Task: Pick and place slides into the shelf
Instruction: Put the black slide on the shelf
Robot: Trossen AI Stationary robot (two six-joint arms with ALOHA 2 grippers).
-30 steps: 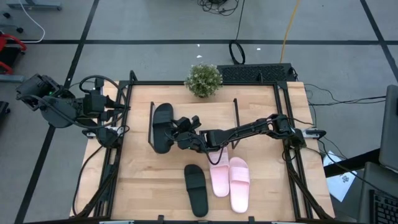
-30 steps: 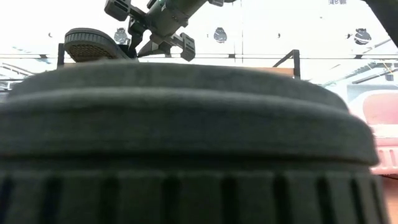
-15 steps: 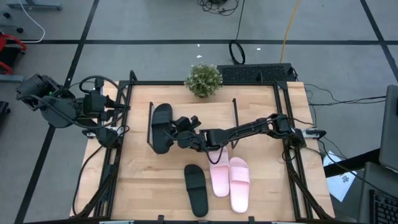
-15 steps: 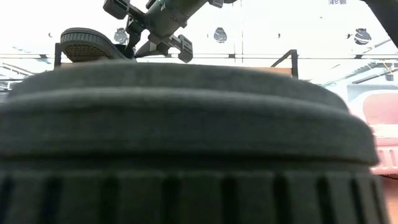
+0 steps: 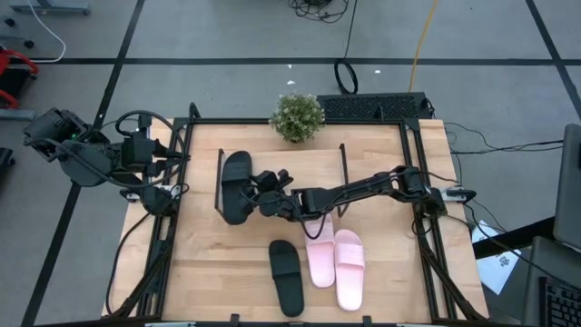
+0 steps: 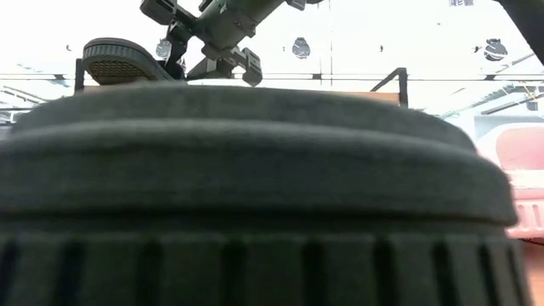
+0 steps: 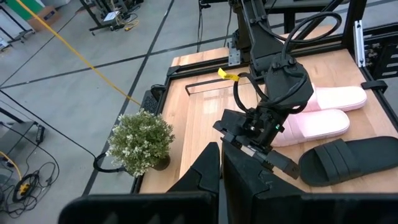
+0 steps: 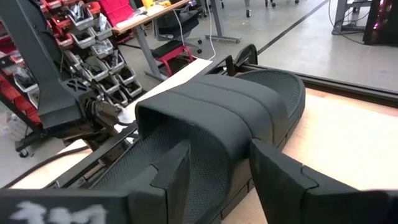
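Observation:
One black slide (image 5: 237, 186) lies sole down on the left end of the shelf (image 5: 304, 166), also seen in the low view (image 6: 119, 61). My right gripper (image 5: 257, 193) reaches it level from the table's right and is open, its fingers flanking the strap (image 8: 217, 118). A second black slide (image 5: 286, 277) and two pink slides (image 5: 320, 257) (image 5: 350, 269) lie on the table near the front. My left gripper (image 7: 221, 177) is shut on nothing, held high off the table's left edge. My right gripper has one finger (image 8: 174, 171) at the strap's mouth over the footbed and the other (image 8: 277, 177) outside the strap, on either side of its near side (image 8: 214, 146). I cannot tell whether they touch it. The slide rests flat on the shelf.
A potted plant (image 5: 297, 116) stands at the table's far edge behind the shelf. The shelf's top to the right of the slide is bare wood. The near black slide (image 6: 255, 195) fills the low view's foreground. The table's black frame rails (image 5: 427, 236) run along both sides.
The black slide still lies on the shelf's left end. My right gripper has stayed in place and spread its fingers slightly.

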